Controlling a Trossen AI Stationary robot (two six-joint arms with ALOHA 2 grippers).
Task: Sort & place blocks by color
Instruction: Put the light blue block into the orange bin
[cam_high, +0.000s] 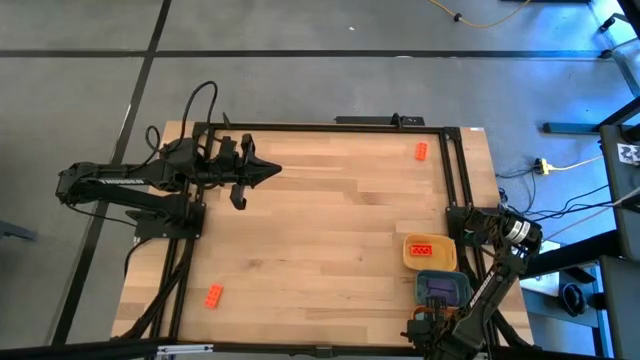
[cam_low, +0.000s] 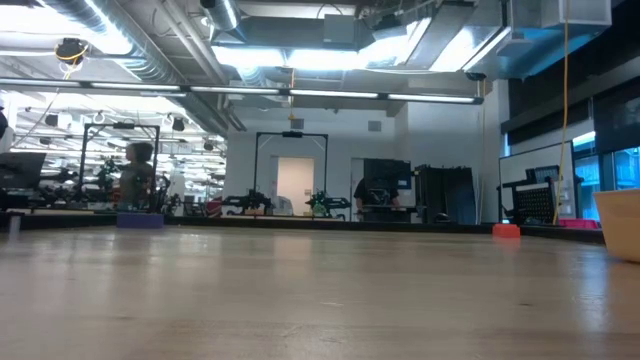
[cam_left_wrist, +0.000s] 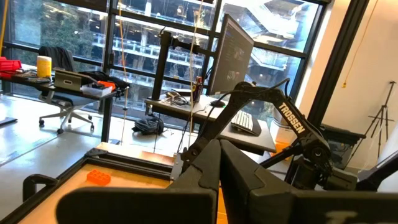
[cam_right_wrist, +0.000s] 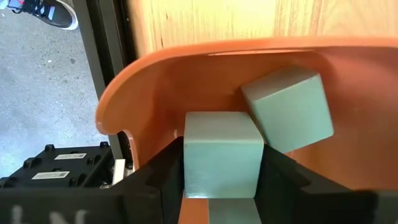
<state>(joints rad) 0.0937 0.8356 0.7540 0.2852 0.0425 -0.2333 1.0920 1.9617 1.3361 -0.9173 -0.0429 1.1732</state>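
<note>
At the table's near right corner, R gripper (cam_right_wrist: 221, 186) is sitting inside the orange tray (cam_right_wrist: 155, 81), jaws partway open and clamping a teal-green block (cam_right_wrist: 222, 152); a 2nd teal-green block (cam_right_wrist: 289, 109) is leaning tilted just beside it, touching. L gripper (cam_high: 268, 173) is hovering over the far left of the table (cam_high: 320, 230), jaws fully closed, holding nothing. Orange-red blocks are lying loose: far right (cam_high: 421, 152), near left (cam_high: 213, 295), and in yellow tray (cam_high: 410, 262). Blue-grey tray (cam_high: 462, 285) is sitting between the other trays.

"TROSSEN" in white on right arm (cam_left_wrist: 292, 118) link.
</note>
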